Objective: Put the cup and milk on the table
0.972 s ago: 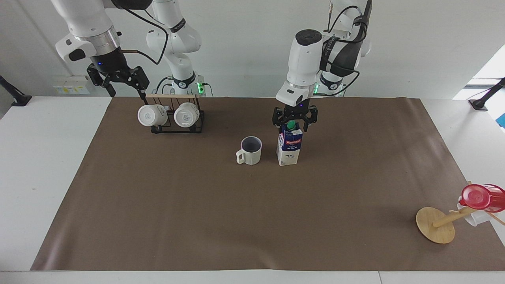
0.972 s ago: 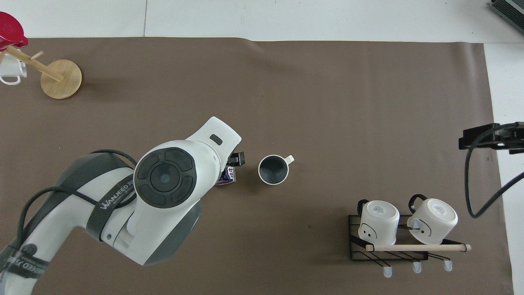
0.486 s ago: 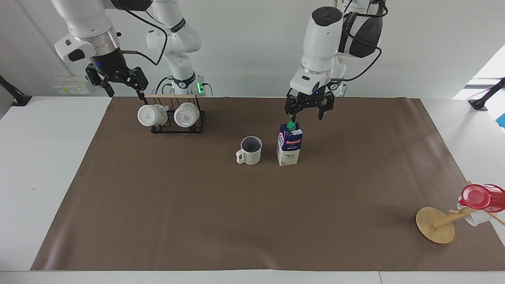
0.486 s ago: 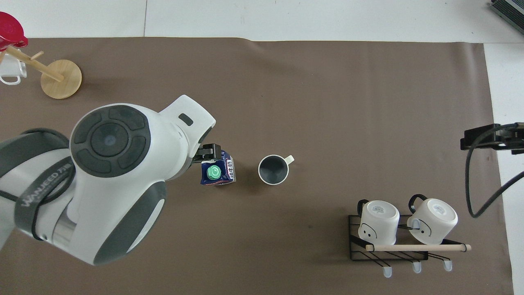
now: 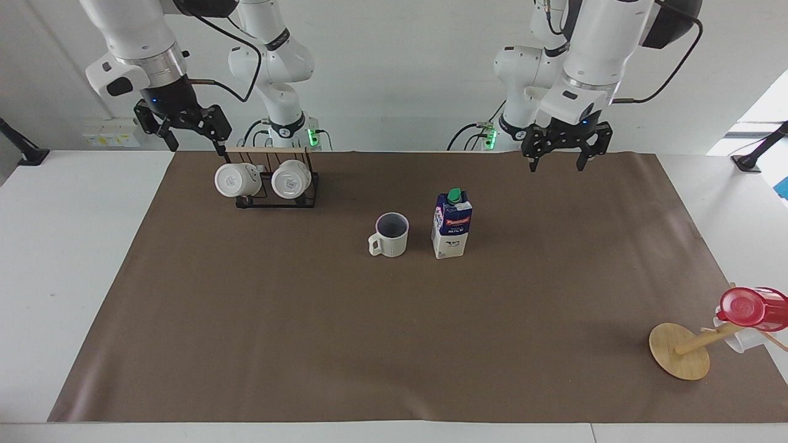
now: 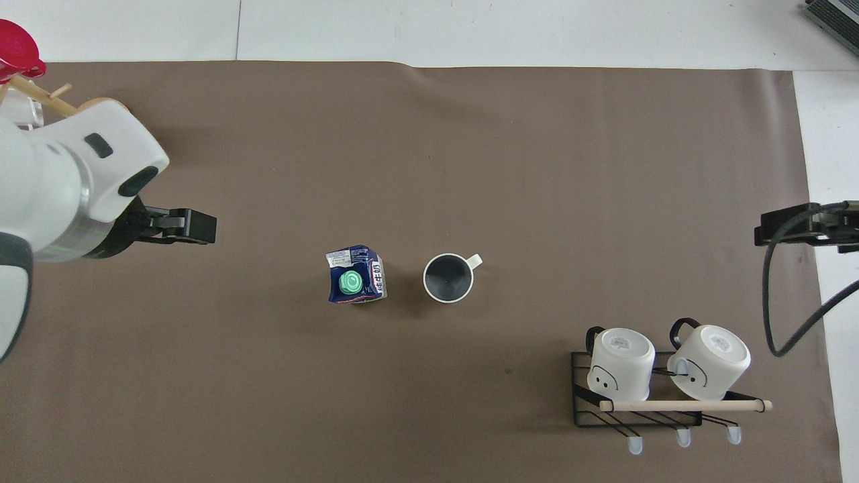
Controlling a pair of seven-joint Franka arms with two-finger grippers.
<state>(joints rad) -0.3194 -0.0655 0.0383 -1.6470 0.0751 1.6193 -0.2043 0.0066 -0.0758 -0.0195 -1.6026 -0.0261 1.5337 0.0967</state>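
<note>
white walls back the white table [image 5: 74, 258], a matte brown mat [image 5: 308, 332] over most of it; since a second ago the left gripper [image 5: 557, 161] has let go of the milk [image 5: 452, 224] and risen away toward its own base, fingers spread and empty, now hanging over the mat's edge near the robots; the carton stands upright mid-mat, boxy, glossy blue and white with a round green cap; the cup [image 5: 389, 235], white ceramic with a loop handle and dark inside, sits just beside it, apart, unmoved; the right gripper [image 5: 184, 126] waits above the black wire rack [image 5: 277, 184] with two white mugs, fingers apart, empty; a tilted wooden stand [image 5: 680, 351] carries a red cup [image 5: 752, 307] at the left arm's end.
</note>
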